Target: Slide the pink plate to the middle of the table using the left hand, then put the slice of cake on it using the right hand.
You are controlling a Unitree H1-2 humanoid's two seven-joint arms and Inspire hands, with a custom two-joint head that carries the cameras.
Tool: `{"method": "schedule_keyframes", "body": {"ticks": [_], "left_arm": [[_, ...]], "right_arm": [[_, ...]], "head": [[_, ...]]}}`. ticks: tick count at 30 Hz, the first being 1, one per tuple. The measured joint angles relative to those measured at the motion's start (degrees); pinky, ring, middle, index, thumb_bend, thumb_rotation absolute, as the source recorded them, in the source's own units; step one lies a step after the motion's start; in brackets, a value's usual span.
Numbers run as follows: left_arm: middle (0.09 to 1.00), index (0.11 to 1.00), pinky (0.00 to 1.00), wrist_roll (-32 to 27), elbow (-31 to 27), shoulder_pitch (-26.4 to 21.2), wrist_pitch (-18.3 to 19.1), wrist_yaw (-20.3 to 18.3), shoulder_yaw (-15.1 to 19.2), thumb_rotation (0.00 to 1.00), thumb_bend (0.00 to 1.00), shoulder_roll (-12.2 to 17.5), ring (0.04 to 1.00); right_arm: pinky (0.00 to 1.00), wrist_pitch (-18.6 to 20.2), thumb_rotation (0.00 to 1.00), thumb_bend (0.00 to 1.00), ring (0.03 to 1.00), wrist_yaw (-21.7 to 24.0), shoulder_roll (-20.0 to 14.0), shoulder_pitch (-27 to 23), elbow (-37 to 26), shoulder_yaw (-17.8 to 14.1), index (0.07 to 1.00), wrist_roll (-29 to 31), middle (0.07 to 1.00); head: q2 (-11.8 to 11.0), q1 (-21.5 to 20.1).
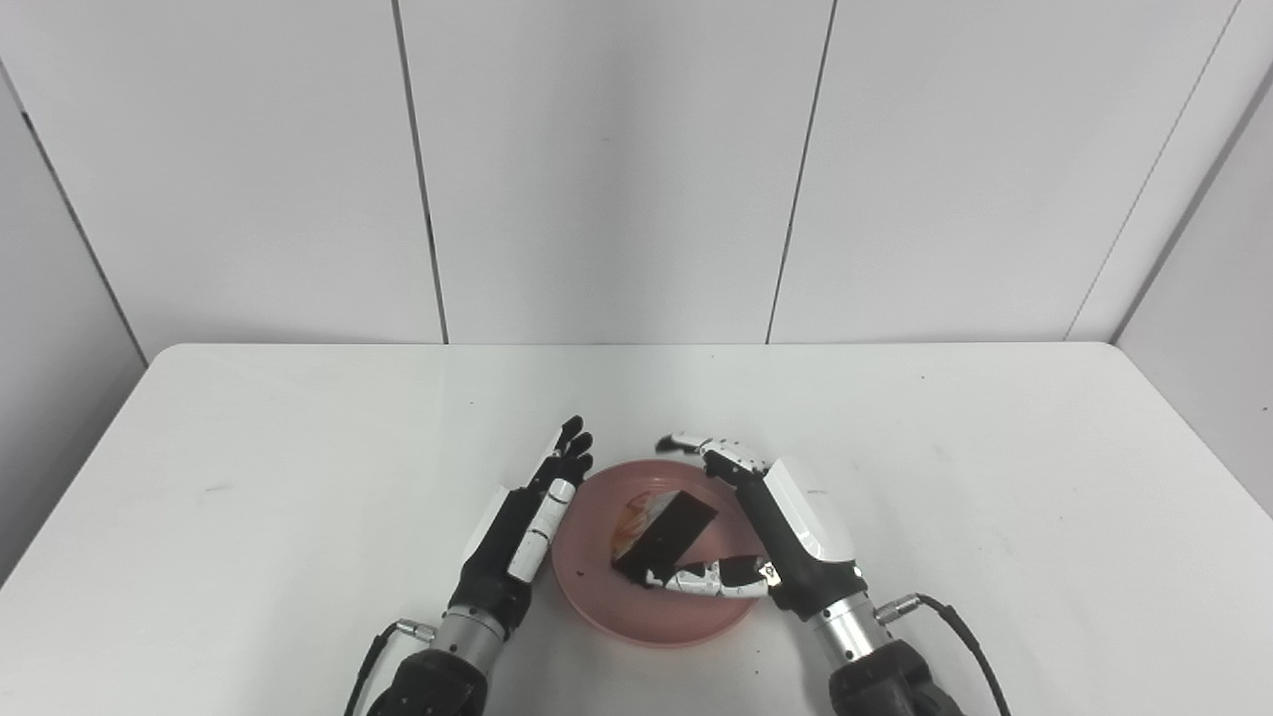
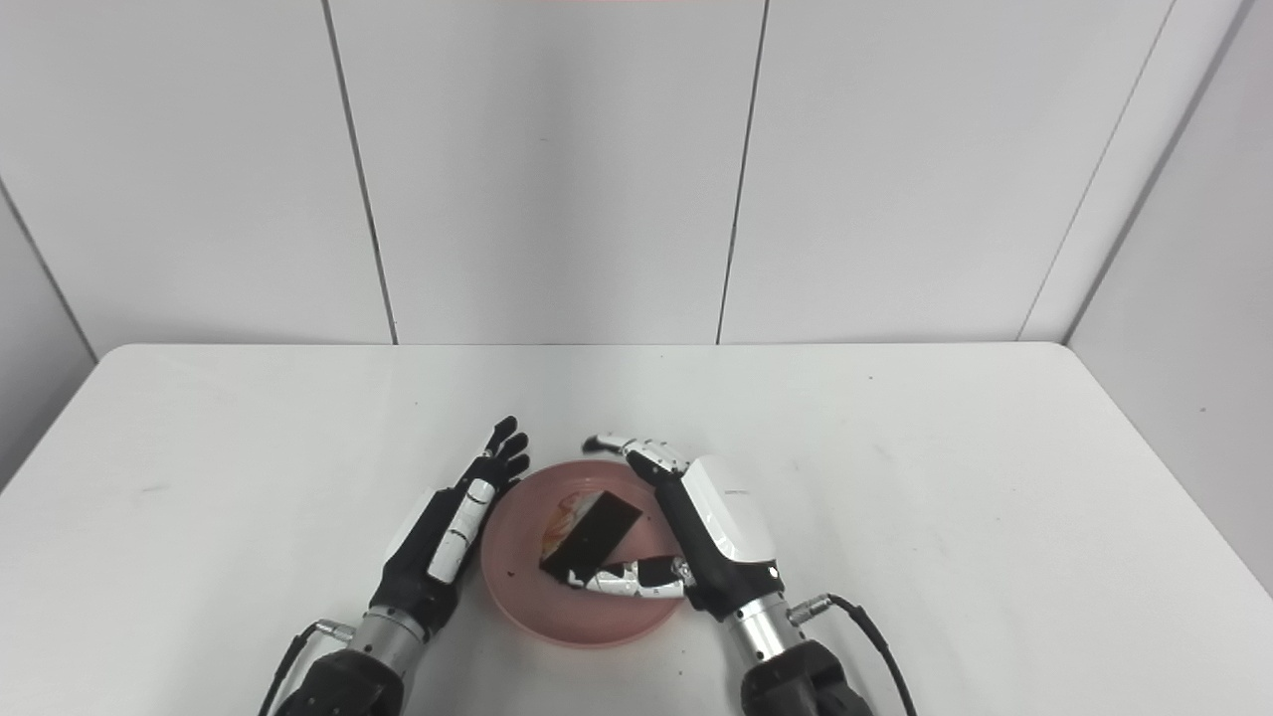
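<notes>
Left eye view is showing the pink plate (image 1: 656, 607) sitting near the front middle of the white bench (image 1: 298, 447), with the slice of cake (image 1: 661, 532) lying on it, dark top face tilted toward the camera and a pale, orange-streaked side facing left. The right robot hand (image 1: 766, 527) is reaching over the plate's right side: its thumb is lying along the near edge of the cake, appearing to touch it, while its fingers (image 1: 711, 449) are arching past the plate's far rim, spread away from the slice. That looks like a hand that is holding nothing, opened wide around the cake so the slice is resting on the plate alone; whether the thumb is pressing or merely alongside is hard to tell.

The left robot hand (image 1: 527, 522) is standing edge-on just beside the plate's left rim, fingers straight, together and empty, seemingly acting as a stop so the plate is not sliding leftward during placement. Judging by this layout, both steps appear essentially done, and what remains is drawing the right hand clear without dragging the slice.
</notes>
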Motion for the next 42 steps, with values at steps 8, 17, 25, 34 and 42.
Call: {"method": "schedule_keyframes", "body": {"ticks": [8, 17, 25, 34, 42], "left_arm": [[0.985, 0.99, 0.96, -0.05, -0.03, 0.01, 0.05, -0.04, 0.0, 1.0, 0.72, -0.03, 0.975], [0.988, 0.991, 0.97, 0.03, -0.13, 0.09, 0.11, 0.01, -0.03, 1.0, 0.72, 0.03, 0.973], [0.995, 0.997, 1.0, -0.03, -0.25, 0.16, 0.31, -0.04, 0.05, 1.0, 0.7, 0.04, 0.985], [1.0, 1.0, 1.0, -0.1, -0.32, 0.19, 0.64, -0.12, 0.1, 1.0, 0.71, 0.02, 1.0], [1.0, 1.0, 0.98, 0.21, -0.47, 0.48, -1.73, 1.46, 0.62, 1.0, 0.74, -0.29, 1.0]], "right_arm": [[0.79, 0.21, 0.41, 0.6, 0.926, 3.66, -1.0, 0.59, -0.68, -0.58, 0.906, 4.0, 0.946], [0.88, 0.53, 0.57, 0.58, 0.978, 3.64, -0.63, 1.72, -2.74, -2.57, 0.97, 6.39, 0.999], [0.93, 0.75, 0.73, 0.66, 0.949, 3.28, 0.89, 2.32, 0.31, -6.43, 0.984, 13.48, 0.984], [0.97, 4.07, 0.8, 0.59, 0.957, 4.55, 2.03, 2.41, 0.63, -9.45, 1.0, 22.21, 0.993], [1.0, 7.6, 0.86, 0.65, 1.0, 7.68, 3.5, 2.67, 2.2, -11.66, 1.0, 33.39, 1.0]], "head": [[0.09, 0.0], [0.18, -0.18], [0.18, -0.18], [-0.09, -0.35], [0.0, -0.44]]}}
